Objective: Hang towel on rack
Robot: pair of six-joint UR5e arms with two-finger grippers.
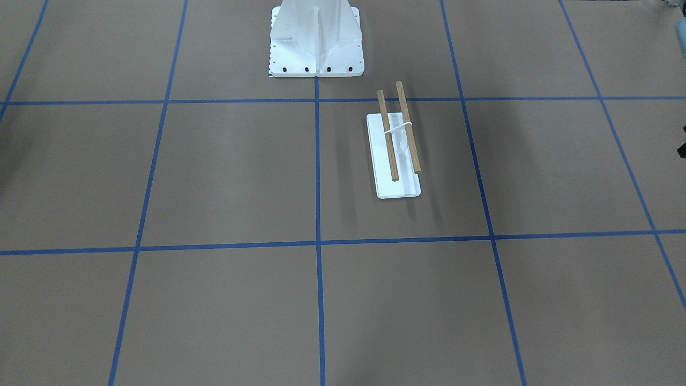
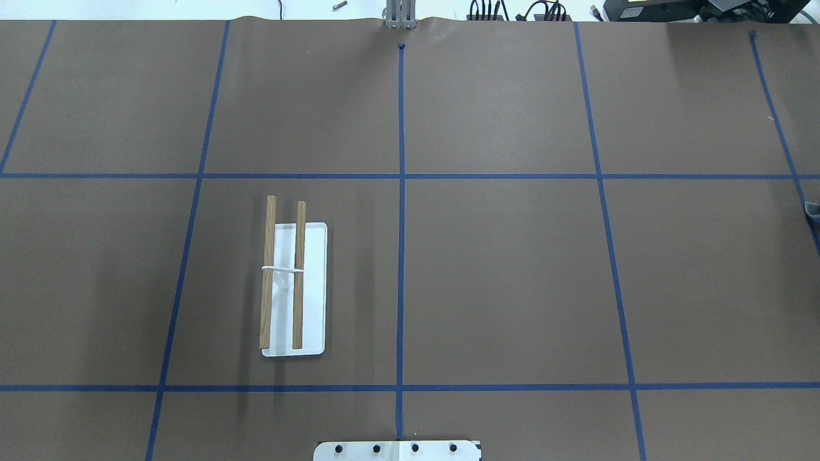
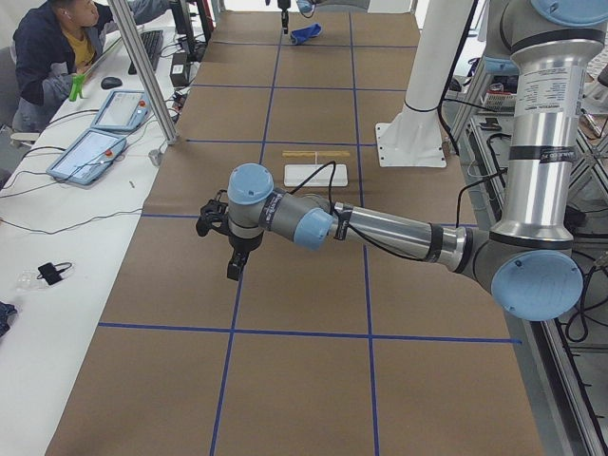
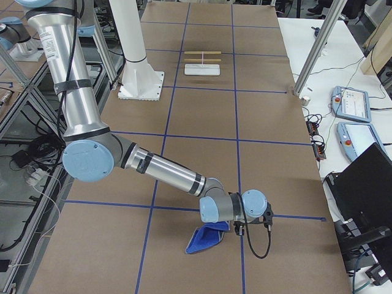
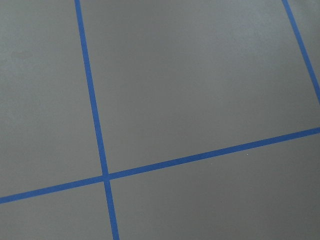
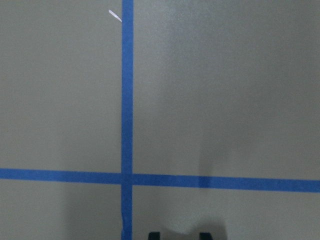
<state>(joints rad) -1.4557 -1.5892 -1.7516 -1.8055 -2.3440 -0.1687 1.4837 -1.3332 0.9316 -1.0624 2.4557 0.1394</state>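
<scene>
While right gripper [image 6: 179,235] gapes, empty | left gripper [image 3: 233,271]: wide open

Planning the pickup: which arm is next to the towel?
The right one: the right gripper sits beside the blue towel, while the left gripper hangs far off, beyond the rack.

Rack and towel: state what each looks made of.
Rack: the dowels look like unpainted wood, being brown, matte and faintly streaked. The base plate is smooth and white, either plastic or painted metal; I cannot tell which. Towel: soft blue cloth, judging by its limp folds.
</scene>
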